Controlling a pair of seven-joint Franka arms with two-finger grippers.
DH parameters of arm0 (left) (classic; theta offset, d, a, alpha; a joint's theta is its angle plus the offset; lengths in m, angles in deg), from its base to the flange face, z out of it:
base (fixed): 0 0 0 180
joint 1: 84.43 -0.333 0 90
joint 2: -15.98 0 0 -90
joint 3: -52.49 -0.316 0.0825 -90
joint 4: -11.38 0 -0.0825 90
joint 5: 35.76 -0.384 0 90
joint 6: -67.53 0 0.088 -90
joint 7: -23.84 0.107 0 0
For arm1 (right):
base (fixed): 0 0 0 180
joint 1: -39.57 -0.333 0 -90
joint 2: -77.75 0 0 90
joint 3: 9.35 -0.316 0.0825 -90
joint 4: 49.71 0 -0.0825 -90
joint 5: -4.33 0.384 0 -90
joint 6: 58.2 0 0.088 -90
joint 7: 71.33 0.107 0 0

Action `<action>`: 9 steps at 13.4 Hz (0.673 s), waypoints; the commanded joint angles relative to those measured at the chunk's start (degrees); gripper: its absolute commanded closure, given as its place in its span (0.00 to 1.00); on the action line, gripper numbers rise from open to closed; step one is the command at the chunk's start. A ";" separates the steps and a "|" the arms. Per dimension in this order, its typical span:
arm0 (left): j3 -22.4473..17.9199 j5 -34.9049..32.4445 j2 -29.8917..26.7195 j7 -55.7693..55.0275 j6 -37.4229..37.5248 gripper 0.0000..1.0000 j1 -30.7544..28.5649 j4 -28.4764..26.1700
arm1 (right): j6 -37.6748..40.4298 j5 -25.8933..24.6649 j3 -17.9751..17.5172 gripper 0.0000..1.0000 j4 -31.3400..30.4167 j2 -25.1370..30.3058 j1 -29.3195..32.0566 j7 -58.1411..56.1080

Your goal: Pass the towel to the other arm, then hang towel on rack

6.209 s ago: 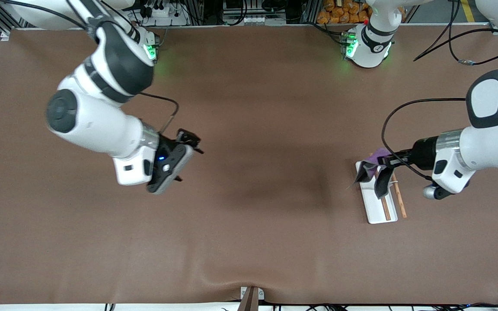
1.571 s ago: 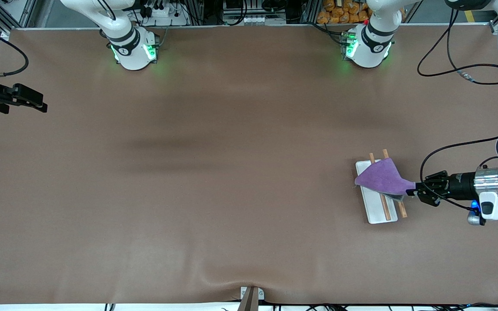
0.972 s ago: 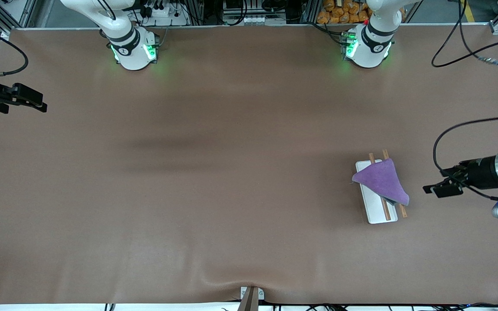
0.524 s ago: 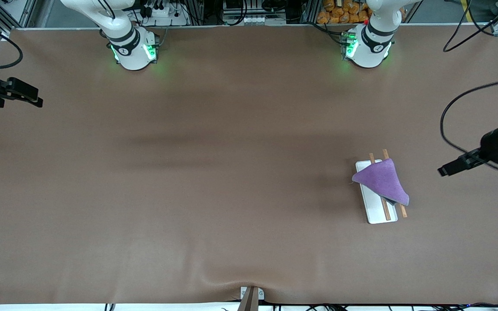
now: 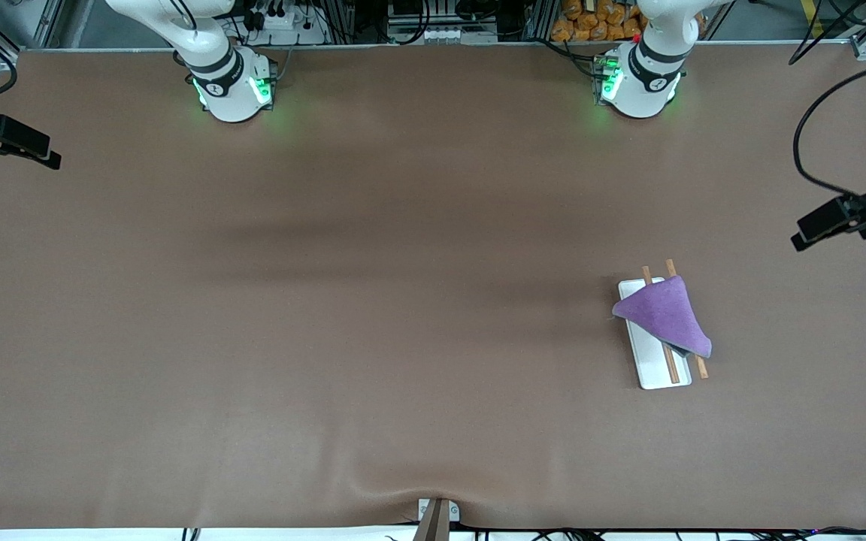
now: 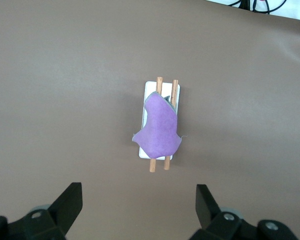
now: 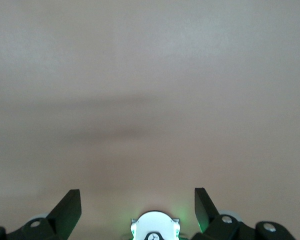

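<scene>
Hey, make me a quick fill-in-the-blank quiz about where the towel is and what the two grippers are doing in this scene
1. The purple towel lies draped over the two wooden rods of the ____.
2. The left gripper, over the table's edge at the left arm's end, holds ____.
3. The right gripper is over the table's edge at the right arm's end, its fingers ____.
4. The colour of the rack base is ____.

Missing words: rack; nothing; open; white

One purple towel (image 5: 664, 315) lies on one white rack (image 5: 652, 370), which has two wooden rods (image 5: 670, 366). Two grippers show, the left gripper (image 5: 828, 223) and the right gripper (image 5: 8, 143), over one brown surface (image 5: 373, 300).
</scene>
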 commanded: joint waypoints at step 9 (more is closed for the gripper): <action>-16.11 -1.16 -7.34 6.11 1.33 0.00 17.07 -5.46 | -0.56 0.08 -1.63 0.00 -1.78 0.95 3.50 -0.57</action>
